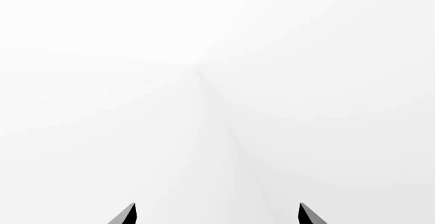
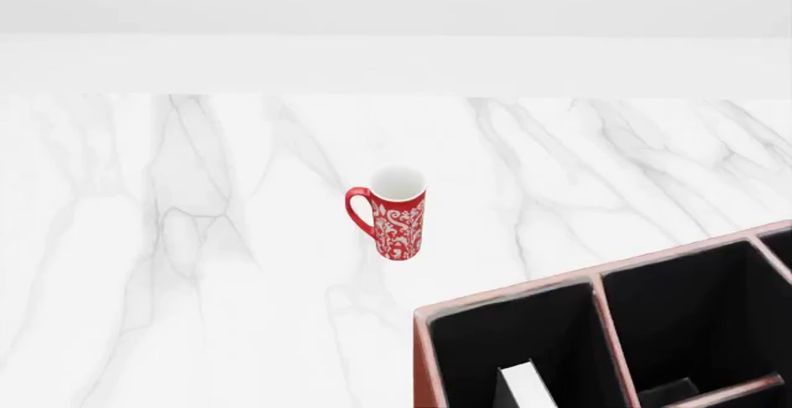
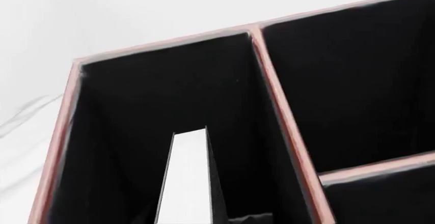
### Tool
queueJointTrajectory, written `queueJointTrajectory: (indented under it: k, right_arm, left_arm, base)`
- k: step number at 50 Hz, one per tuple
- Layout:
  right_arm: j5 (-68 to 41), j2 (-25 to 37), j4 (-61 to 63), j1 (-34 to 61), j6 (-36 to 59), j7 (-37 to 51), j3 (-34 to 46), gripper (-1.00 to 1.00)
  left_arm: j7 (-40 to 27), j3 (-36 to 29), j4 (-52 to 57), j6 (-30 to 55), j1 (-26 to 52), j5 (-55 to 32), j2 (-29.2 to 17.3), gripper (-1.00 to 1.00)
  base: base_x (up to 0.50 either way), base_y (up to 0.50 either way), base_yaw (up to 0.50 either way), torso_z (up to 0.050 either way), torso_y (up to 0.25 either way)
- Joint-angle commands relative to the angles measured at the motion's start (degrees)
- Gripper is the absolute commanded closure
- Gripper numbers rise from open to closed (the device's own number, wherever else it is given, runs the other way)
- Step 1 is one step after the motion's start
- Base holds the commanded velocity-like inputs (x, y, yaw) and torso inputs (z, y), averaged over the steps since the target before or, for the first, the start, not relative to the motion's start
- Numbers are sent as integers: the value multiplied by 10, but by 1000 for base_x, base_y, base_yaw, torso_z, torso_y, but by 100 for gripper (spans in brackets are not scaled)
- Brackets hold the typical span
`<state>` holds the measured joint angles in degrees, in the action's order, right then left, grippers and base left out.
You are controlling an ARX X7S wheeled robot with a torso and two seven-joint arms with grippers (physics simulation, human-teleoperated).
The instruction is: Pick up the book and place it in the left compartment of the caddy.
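Observation:
The caddy (image 2: 594,283) is a reddish-brown box with a black interior at the lower right of the head view. The book (image 2: 526,385) stands on edge inside its left compartment (image 2: 495,343), white page edges up. The right wrist view looks down into that compartment (image 3: 136,112), with the book (image 3: 187,183) running to the frame's edge. My right gripper's fingers do not show against the black lining. My left gripper (image 1: 217,216) is open, its two dark fingertips (image 1: 129,215) wide apart with nothing between them, facing plain white surface.
A tall red mug (image 2: 393,213) with a white pattern stands upright on the white marble table (image 2: 185,241), beyond and to the left of the caddy. The caddy's two smaller sections (image 2: 693,315) lie right of the divider. A white wall runs behind the table.

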<state>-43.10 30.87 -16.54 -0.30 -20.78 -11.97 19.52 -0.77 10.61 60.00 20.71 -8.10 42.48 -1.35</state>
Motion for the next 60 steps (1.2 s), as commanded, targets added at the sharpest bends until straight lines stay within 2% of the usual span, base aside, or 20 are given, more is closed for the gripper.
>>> queueJointTrajectory:
  k: [1, 19, 60]
  right_arm:
    - [17, -6, -52, 18, -27, 18, -5, -100]
    - [14, 2, -26, 9, -23, 27, -8, -100]
    - [18, 66, 167, -59, -24, 86, -28, -100]
  left_arm:
    - [24, 21, 0, -32, 1, -23, 13, -100]
    - [24, 19, 0, -31, 0, -23, 13, -100]
    - [26, 12, 0, -27, 5, -16, 13, -100]
  base:
    - [0, 0, 0, 0, 0]
    - [0, 0, 0, 0, 0]
    - [0, 0, 0, 0, 0]
